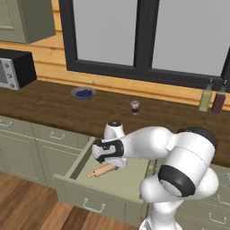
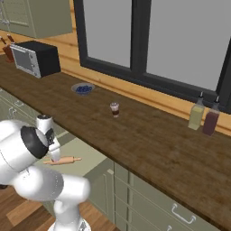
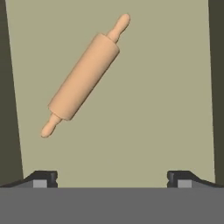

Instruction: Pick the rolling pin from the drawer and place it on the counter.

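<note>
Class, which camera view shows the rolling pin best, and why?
The hand view: the rolling pin lies whole and large on the pale floor of the drawer, both handles plain. The left base view shows it small, partly hidden by the arm; the right base view shows it small but whole.

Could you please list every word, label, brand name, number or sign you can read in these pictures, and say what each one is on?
There is no readable text in any view.
The two bottles by the window carry no label that can be made out.
The microwave front shows no legible brand or numbers; its panel is too small and blurred to tell.
The rolling pin, the drawer and the counter are plain.
</note>
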### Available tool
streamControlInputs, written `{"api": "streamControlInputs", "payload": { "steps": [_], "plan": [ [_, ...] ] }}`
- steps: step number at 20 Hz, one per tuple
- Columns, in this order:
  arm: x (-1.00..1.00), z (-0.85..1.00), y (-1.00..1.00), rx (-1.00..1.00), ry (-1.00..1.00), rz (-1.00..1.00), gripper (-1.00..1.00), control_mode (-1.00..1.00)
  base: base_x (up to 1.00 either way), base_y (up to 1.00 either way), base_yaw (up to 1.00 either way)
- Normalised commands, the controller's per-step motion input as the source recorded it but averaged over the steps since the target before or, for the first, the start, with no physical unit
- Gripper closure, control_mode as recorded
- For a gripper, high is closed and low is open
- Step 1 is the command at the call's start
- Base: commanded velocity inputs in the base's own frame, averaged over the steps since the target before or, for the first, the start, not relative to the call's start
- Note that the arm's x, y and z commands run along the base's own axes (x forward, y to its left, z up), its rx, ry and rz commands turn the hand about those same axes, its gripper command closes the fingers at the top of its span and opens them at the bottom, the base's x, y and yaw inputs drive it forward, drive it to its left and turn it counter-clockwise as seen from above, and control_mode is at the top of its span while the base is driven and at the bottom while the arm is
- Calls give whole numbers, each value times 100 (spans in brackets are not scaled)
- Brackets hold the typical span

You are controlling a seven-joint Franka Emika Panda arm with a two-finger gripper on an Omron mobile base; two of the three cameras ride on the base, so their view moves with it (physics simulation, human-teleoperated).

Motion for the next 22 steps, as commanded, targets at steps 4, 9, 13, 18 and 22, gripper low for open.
{"api": "streamControlInputs", "payload": {
  "steps": [4,9,13,18,22],
  "plan": [
    [25,-19,16,-2,-4,-15,-100,-100,0,0,0],
    [20,-29,1,0,-1,-6,-100,-100,0,0,0],
    [16,-34,0,0,0,0,-100,-100,0,0,0],
    [28,-37,0,0,0,0,-100,-100,0,0,0],
    [40,-32,0,0,0,0,-100,-100,0,0,0]
  ]
}}
